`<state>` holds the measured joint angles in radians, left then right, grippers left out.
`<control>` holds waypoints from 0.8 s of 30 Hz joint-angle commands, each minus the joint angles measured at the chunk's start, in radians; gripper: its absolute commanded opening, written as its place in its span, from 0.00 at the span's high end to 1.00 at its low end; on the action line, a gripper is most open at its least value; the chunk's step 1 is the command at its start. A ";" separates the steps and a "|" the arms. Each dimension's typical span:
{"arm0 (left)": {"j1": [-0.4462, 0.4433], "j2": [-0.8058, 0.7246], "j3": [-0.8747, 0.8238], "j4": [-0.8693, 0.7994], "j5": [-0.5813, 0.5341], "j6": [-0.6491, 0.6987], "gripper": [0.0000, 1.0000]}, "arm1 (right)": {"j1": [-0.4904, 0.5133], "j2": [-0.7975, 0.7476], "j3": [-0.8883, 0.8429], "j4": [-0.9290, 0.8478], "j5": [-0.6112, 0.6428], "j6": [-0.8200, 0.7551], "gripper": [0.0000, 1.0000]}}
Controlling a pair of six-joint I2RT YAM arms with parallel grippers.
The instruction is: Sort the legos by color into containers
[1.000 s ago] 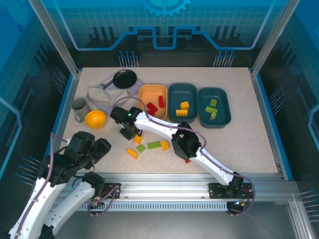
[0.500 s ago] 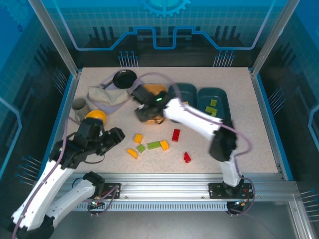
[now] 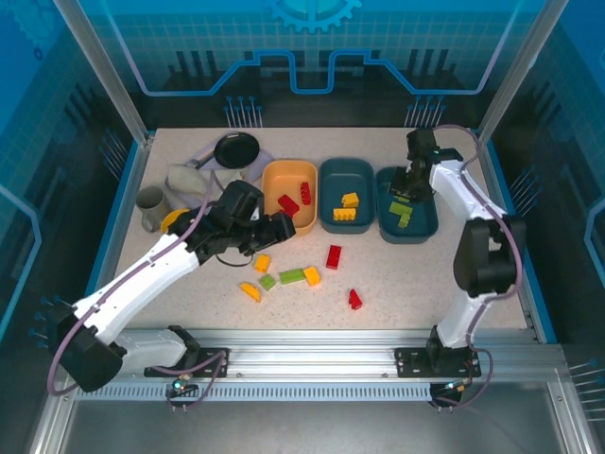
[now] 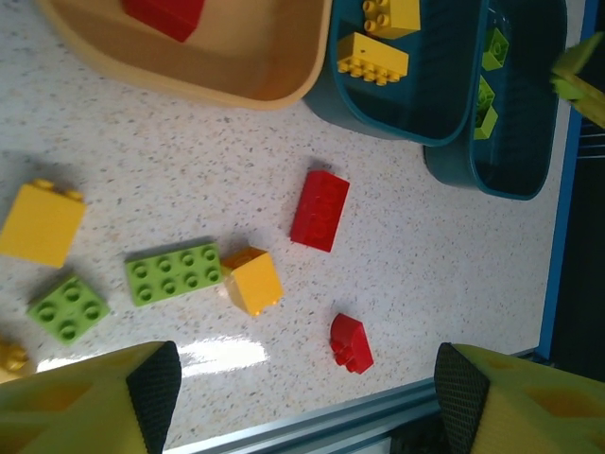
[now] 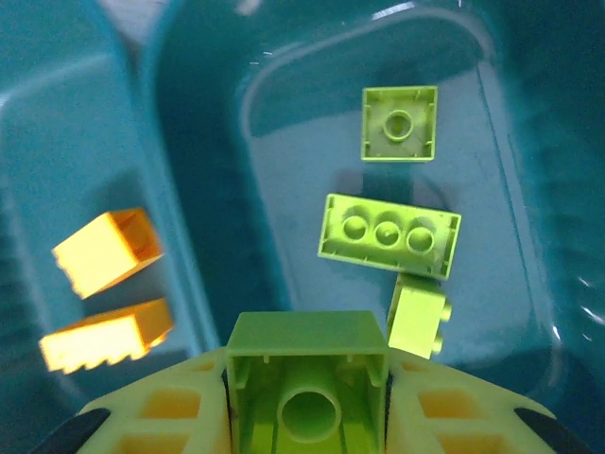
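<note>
Stretching across, right fingers [image 5: 156,421] pinch a green brick [image 5: 307,378] above the teal tray [image 5: 312,142] — left fingers [image 4: 85,397] spread.

Finding: a robotics lab test cell. My left arm [image 3: 142,279] and right arm [image 3: 473,203] are bolted to an aluminium rail [image 3: 312,364] at the near edge of a speckled tabletop [image 3: 454,274]. Metal uprights [image 3: 95,66] frame the cell. Blue panels [image 3: 397,47] printed with a grid and a gear emblem [image 3: 312,11] enclose it. Legos [image 3: 291,276] and plastic containers [image 3: 345,175] lie on the table.

Red, yellow, green legos [image 3: 334,256], teal trays [image 3: 323,195], speckled table [image 3: 454,274]
</note>
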<state>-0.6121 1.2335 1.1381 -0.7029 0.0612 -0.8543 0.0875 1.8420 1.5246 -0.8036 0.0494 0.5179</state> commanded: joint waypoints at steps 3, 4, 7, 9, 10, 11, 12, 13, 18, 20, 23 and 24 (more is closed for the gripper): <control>-0.027 0.054 0.051 0.045 0.005 0.013 0.25 | -0.033 0.164 0.177 -0.041 -0.097 0.023 0.68; -0.029 0.058 0.050 0.048 0.002 0.008 0.25 | -0.036 0.205 0.213 -0.059 -0.098 0.026 0.68; -0.035 0.064 0.044 0.050 -0.006 -0.005 0.25 | -0.039 0.291 0.296 -0.096 -0.105 0.039 0.67; -0.038 0.064 0.041 0.049 -0.012 -0.009 0.25 | -0.041 0.332 0.332 -0.110 -0.106 0.052 0.64; -0.040 0.064 0.041 0.048 -0.015 -0.012 0.25 | -0.041 0.347 0.344 -0.115 -0.103 0.058 0.63; -0.041 0.064 0.040 0.048 -0.017 -0.014 0.25 | -0.043 0.362 0.355 -0.117 -0.105 0.067 0.62; -0.043 0.063 0.037 0.046 -0.019 -0.015 0.25 | -0.044 0.374 0.362 -0.119 -0.106 0.075 0.61; -0.045 0.063 0.035 0.048 -0.021 -0.018 0.25 | -0.046 0.382 0.367 -0.118 -0.106 0.081 0.61; -0.052 0.052 0.032 0.034 -0.033 -0.025 0.25 | -0.047 0.419 0.393 -0.131 -0.111 0.093 0.57; -0.054 0.048 0.035 0.017 -0.038 -0.028 0.25 | -0.047 0.422 0.402 -0.138 -0.112 0.090 0.51; -0.054 0.040 0.037 -0.012 -0.045 -0.031 0.25 | -0.042 0.387 0.403 -0.136 -0.096 0.078 0.40; -0.054 0.037 0.037 -0.019 -0.045 -0.034 0.25 | -0.037 0.366 0.402 -0.134 -0.088 0.071 0.38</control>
<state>-0.6579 1.2949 1.1561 -0.6800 0.0387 -0.8661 0.0559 2.2494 1.8946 -0.9127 -0.0357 0.5968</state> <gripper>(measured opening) 0.749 0.606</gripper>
